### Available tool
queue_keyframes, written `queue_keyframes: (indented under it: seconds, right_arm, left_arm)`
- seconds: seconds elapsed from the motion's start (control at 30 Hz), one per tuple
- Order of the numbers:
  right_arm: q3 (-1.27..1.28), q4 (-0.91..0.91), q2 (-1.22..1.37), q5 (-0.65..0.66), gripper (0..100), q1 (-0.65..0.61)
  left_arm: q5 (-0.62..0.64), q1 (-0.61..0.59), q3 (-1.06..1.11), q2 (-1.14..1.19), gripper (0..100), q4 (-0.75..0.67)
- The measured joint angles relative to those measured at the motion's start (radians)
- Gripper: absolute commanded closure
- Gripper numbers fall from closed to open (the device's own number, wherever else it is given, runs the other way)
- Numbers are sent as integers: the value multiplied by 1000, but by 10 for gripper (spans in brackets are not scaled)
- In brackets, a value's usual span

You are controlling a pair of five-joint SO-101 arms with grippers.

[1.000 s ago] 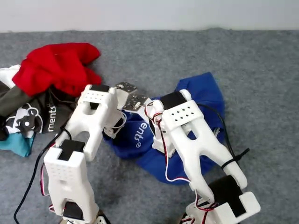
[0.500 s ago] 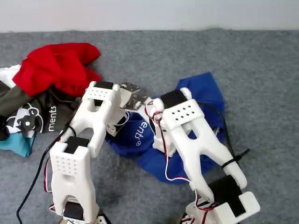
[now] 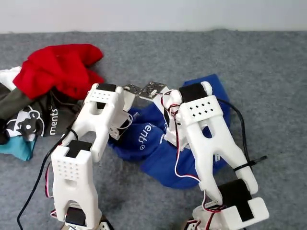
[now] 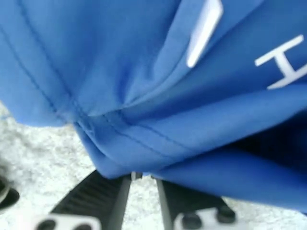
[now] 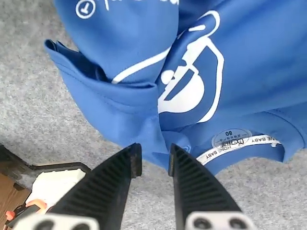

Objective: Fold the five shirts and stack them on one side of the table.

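Grey table [image 3: 268, 62] beneath blue shirt [image 3: 154, 163], left fingers [image 4: 103, 197] clenched on its fabric, right fingers part open above the table.

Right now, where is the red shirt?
In the high view, the red shirt lies at the far left of the table, atop a pile of other shirts, left of the blue shirt.

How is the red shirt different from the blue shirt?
The red shirt tops a heap of other shirts; the blue shirt lies apart, alone. The blue shirt bears white print; the red shirt shows none. The left gripper pinches the blue shirt, not the red shirt. Both are crumpled, unfolded.
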Motion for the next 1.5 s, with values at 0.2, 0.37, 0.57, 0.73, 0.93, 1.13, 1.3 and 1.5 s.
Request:
queue_keyframes:
  seconds: [0.2,0.37,0.57,0.73,0.93,1.13,1.3,1.5]
  right_arm:
    - [0,0,0,-29,816,-31]
    - [5,-11,0,-43,818,-37]
    - [100,-72,29,-46,832,-71]
    - [124,-109,34,-46,887,-143]
    - [140,-115,40,-18,943,-149]
    - [141,-117,40,15,990,-147]
    - [141,-117,40,37,990,-146]
    - [-11,-2,40,37,990,-23]
  left_arm:
    - [0,0,0,0,988,0]
    - [0,0,0,0,988,0]
    - [0,0,-2,2,988,0]
    - [0,0,-3,2,988,0]
    - [0,0,-3,2,988,9]
    - [0,0,-3,2,988,9]
    - [0,0,-3,2,988,9]
    - [0,0,-5,2,988,15]
